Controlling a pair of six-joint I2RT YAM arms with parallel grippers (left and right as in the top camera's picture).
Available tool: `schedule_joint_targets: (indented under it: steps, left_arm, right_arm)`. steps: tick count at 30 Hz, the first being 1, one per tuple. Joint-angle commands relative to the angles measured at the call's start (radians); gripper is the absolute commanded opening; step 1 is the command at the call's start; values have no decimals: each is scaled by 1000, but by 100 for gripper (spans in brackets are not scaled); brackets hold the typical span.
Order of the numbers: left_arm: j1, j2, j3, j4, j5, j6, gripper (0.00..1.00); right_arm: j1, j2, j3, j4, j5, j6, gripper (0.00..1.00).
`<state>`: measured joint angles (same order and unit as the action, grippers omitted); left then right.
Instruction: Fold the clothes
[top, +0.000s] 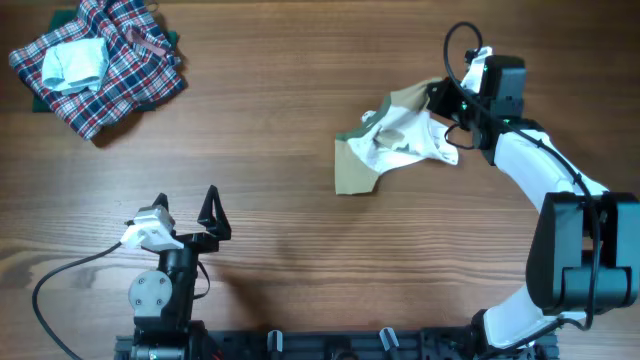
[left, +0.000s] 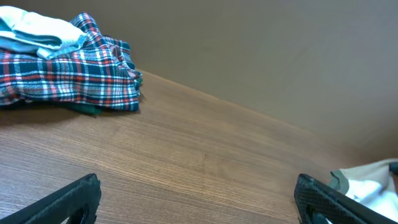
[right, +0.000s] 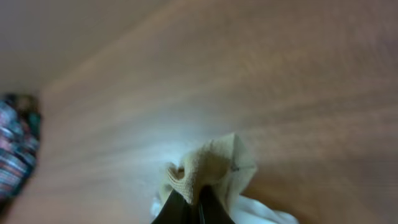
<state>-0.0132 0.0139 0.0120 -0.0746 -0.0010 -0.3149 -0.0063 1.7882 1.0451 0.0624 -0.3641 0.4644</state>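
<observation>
The clothes (top: 400, 140) are a small crumpled white and tan garment at the right middle of the table. My right gripper (top: 440, 98) is shut on its tan upper right edge, lifting that part; in the right wrist view the tan fabric (right: 214, 168) bunches between the closed fingers (right: 194, 205). The garment's edge also shows at the right of the left wrist view (left: 367, 183). My left gripper (top: 187, 205) is open and empty near the front left, far from the garment; its fingers (left: 196, 199) frame bare wood.
A red-blue-white plaid heap (top: 110, 70) with a pale blue-white folded piece (top: 75, 62) on top lies at the far left corner; it also shows in the left wrist view (left: 68, 78). Bare wooden table (top: 300, 250) lies between the arms.
</observation>
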Motion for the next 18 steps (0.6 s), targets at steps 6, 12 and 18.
schedule_joint_targets:
  steps: [6, 12, 18]
  left_arm:
    - [-4, -7, -6, 0, 11, 20, 100]
    - [-4, -7, -6, 0, 11, 20, 100]
    - [-4, -7, -6, 0, 11, 20, 100]
  right_arm:
    - [3, 19, 4, 142, -45, 72, 4]
    - [3, -57, 17, 173, -76, 84, 4]
    - [3, -272, 18, 132, -120, 53, 4]
